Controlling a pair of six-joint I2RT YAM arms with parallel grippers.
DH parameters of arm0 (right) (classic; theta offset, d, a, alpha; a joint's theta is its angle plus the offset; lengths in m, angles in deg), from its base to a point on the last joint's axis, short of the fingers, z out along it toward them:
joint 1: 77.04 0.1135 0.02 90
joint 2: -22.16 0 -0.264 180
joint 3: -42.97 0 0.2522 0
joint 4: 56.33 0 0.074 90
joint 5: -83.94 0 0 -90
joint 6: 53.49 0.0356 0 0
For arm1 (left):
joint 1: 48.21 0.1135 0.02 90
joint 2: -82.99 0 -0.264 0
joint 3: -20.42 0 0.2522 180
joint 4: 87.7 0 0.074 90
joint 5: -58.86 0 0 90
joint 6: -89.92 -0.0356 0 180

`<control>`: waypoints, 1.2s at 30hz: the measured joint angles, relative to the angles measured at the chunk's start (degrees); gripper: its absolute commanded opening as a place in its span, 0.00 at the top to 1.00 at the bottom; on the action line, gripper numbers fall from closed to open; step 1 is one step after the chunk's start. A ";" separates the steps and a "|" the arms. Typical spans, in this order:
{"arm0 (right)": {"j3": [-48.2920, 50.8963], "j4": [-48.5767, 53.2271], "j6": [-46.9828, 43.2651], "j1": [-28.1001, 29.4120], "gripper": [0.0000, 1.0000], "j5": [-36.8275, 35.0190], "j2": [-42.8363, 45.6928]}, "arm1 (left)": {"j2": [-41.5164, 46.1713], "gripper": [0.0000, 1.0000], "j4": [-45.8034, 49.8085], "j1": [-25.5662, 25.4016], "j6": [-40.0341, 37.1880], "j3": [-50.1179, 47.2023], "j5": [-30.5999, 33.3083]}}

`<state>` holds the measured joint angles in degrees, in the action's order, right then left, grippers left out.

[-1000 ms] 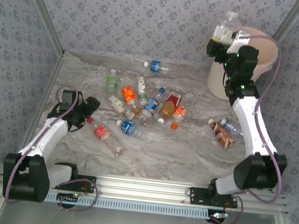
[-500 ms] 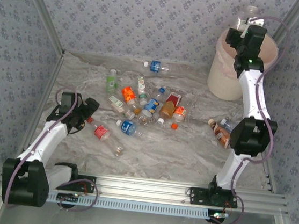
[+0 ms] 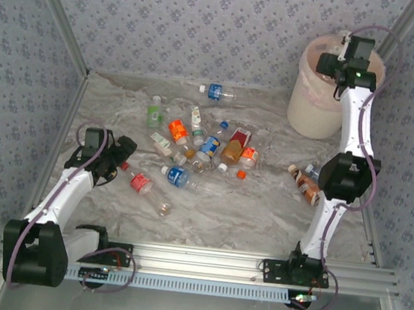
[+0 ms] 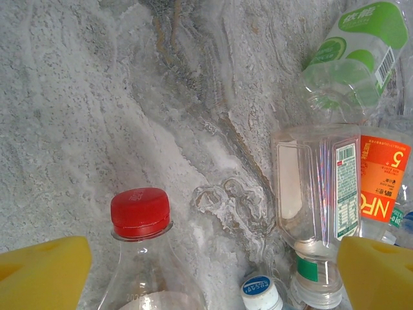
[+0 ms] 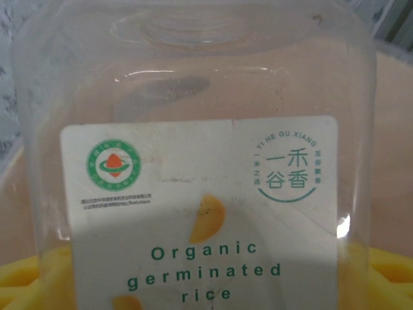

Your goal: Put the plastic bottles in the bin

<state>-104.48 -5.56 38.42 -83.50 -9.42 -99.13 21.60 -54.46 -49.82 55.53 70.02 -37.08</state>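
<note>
My right gripper (image 3: 331, 64) hangs over the mouth of the bin (image 3: 310, 99), a cream-white bucket with a pale-pink liner at the back right. It is shut on a clear plastic bottle (image 5: 200, 161) with a white "Organic germinated rice" label, whose yellow fingers (image 5: 381, 271) show at either side of it. My left gripper (image 3: 121, 153) is open low over the left of the table. Between its yellow fingers (image 4: 42, 271) lies a clear bottle with a red cap (image 4: 139, 213), untouched. Several more plastic bottles (image 3: 208, 144) lie scattered in the middle of the table.
A blue-labelled bottle (image 3: 216, 92) lies alone near the back wall. Two bottles (image 3: 308, 183) lie beside the right arm. In the left wrist view, an orange-labelled bottle (image 4: 335, 194) and a green-labelled one (image 4: 355, 45) lie to the right. Patterned walls enclose the marbled table (image 3: 246, 204).
The right arm has swung the held bottle from the bin's left side to over its opening. The left arm has not moved.
</note>
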 measured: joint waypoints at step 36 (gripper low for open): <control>-1.97 18.88 -1.99 3.15 0.07 17.20 1.92 | -0.11 0.02 -0.02 0.00 0.00 -0.42 0.44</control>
<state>-106.44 13.33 36.43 -80.35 7.78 -97.21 21.49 -54.48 -49.82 55.53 69.60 -36.64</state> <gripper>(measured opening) 0.913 0.979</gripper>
